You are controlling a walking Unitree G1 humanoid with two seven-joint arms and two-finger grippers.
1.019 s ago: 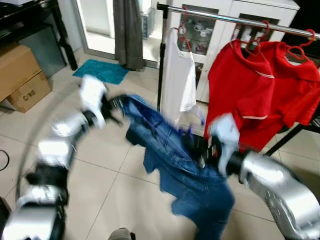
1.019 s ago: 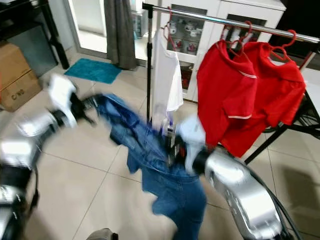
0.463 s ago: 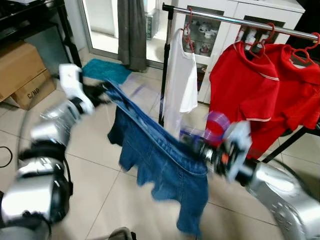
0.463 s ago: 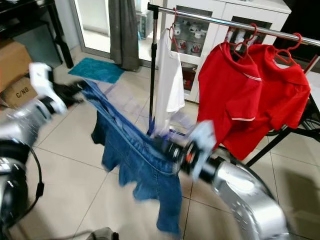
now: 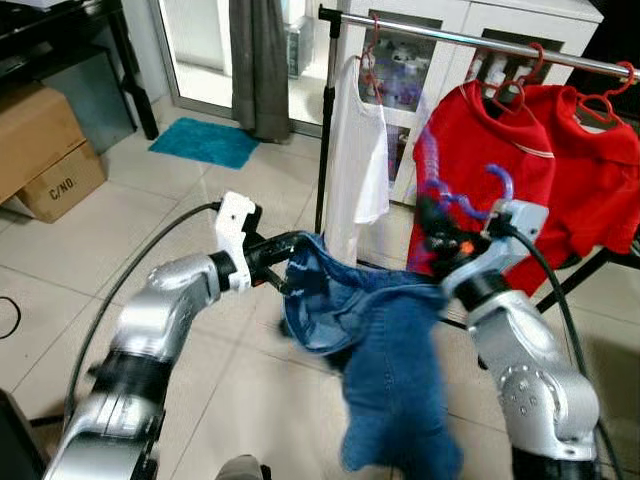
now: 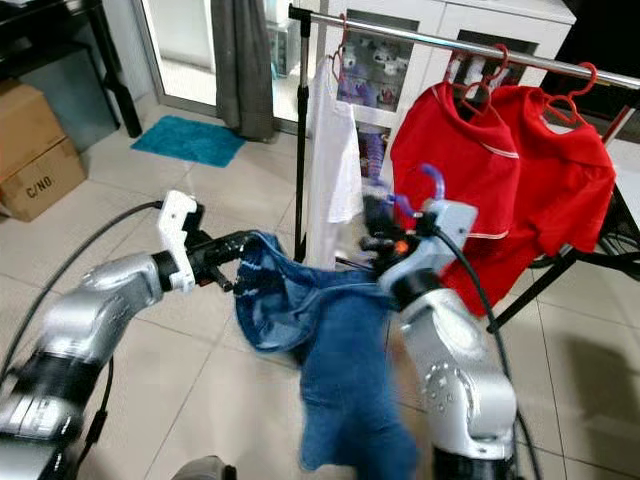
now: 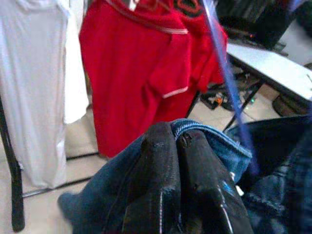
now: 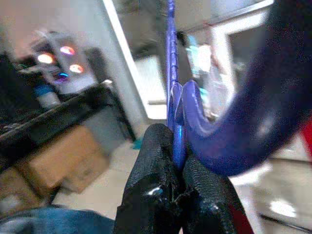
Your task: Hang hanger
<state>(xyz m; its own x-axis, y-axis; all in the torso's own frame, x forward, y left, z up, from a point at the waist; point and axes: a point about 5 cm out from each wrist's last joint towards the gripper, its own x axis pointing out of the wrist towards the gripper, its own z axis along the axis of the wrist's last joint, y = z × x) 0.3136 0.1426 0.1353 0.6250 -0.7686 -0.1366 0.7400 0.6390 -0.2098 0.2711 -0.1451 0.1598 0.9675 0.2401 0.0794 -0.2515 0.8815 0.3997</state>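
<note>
A blue plastic hanger [image 5: 470, 205] is held empty above a pair of blue jeans [image 5: 390, 350] that hang bunched toward the floor. My right gripper [image 5: 437, 228] is shut on the hanger just below its hook [image 8: 214, 141], in front of a red shirt [image 5: 490, 190] and below the metal clothes rail [image 5: 480, 40]. My left gripper [image 5: 290, 262] is shut on the jeans' waistband [image 7: 204, 134] at their left end, and its fingers [image 7: 165, 161] pinch the denim. A white top [image 5: 358, 150] hangs at the rail's left end on a red hanger.
A second red shirt [image 5: 595, 170] hangs at the rail's right end. The rail's black post [image 5: 323, 130] stands beside the white top. Cardboard boxes [image 5: 40, 150], a teal mat [image 5: 205, 142] and a grey curtain [image 5: 258, 60] are at the left. A white cabinet [image 5: 440, 70] stands behind the rail.
The jeans were stretched between my grippers; now both have come closer together. The right gripper has risen with the hanger toward the rail, and the jeans hang bunched.
</note>
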